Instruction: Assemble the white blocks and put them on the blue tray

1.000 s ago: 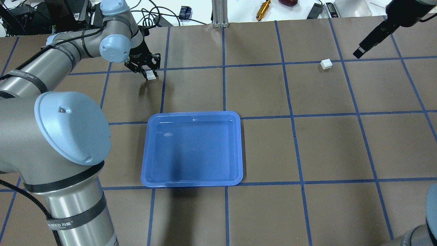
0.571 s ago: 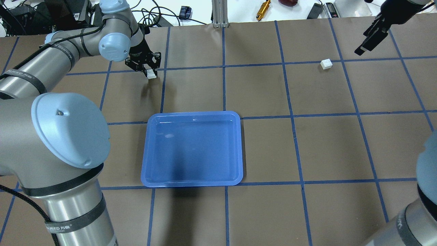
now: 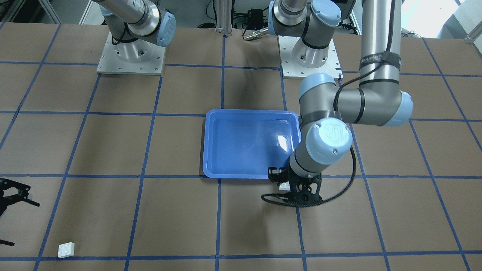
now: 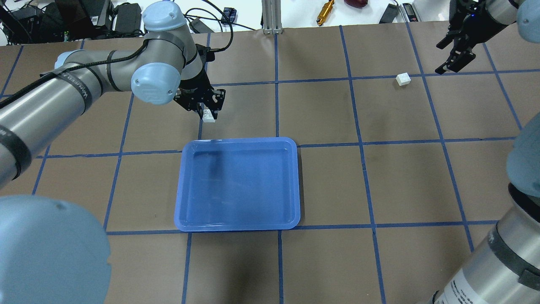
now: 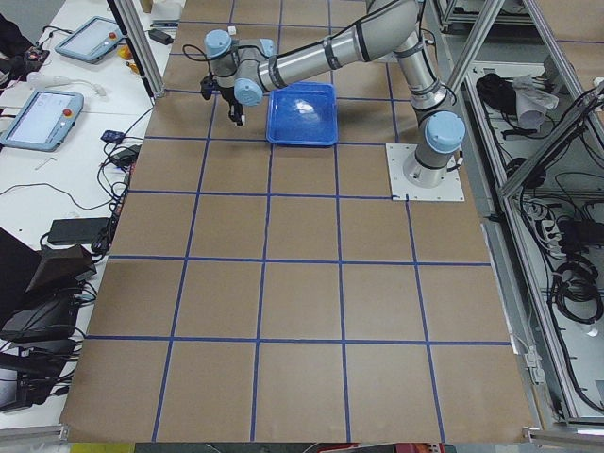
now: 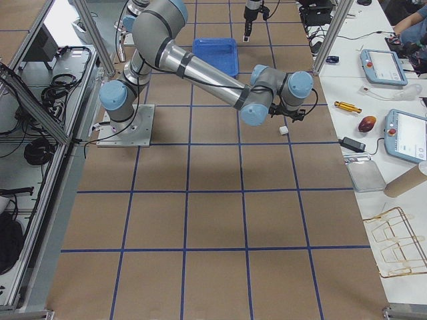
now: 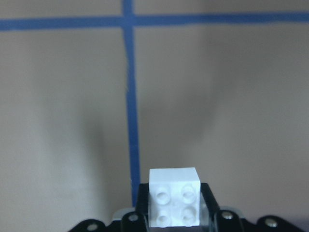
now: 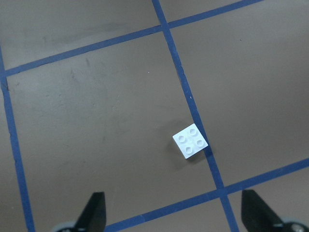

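My left gripper (image 4: 206,110) is shut on one white block (image 4: 208,116) and holds it above the table just beyond the far rim of the blue tray (image 4: 240,185). The left wrist view shows this block (image 7: 174,203) studs-up between the jaws. In the front view the held block (image 3: 284,185) is beside the tray's corner (image 3: 248,143). The second white block (image 4: 403,79) lies on the table at the far right. My right gripper (image 4: 447,57) is open and empty, hovering above it and to its right. The right wrist view shows that block (image 8: 191,140) on a blue line.
The brown table mat is marked with blue tape lines (image 4: 276,109). Tools, cables and a post (image 4: 272,17) lie past the far edge. The left arm's wrist (image 3: 327,141) hangs over the tray's corner in the front view.
My left gripper has carried its white block right and nearer, up to the tray's far rim. My right gripper has turned and shifted a little, still near the second block.
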You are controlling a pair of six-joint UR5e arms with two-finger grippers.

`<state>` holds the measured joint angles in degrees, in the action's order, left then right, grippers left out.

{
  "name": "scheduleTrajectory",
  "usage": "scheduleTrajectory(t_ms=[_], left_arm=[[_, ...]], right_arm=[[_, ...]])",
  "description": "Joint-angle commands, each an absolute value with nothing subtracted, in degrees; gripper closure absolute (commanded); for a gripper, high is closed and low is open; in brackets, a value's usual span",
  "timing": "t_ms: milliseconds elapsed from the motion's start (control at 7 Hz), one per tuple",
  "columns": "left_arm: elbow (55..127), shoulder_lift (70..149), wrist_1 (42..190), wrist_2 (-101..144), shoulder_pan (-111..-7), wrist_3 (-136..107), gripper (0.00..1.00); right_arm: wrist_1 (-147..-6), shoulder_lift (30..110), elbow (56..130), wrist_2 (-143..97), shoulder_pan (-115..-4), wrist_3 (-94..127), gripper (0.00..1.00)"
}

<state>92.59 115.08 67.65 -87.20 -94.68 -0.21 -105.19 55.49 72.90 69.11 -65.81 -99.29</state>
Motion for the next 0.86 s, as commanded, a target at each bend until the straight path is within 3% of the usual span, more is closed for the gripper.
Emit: scheduleTrajectory(t_ms=[0,714], left_arm=[[106.03,107.94,58.36,-87.36,-98.07,-5.06,1.00],[115.39,105.03,53.61,-87.36,-103.89,-15.91,1.00]], right_arm=[[-105.29,50.82,70.50,61.47,-64.60,-107.71,0.00],[-104.50,41.23,64.86,58.89,-64.34,-119.86,0.01]])
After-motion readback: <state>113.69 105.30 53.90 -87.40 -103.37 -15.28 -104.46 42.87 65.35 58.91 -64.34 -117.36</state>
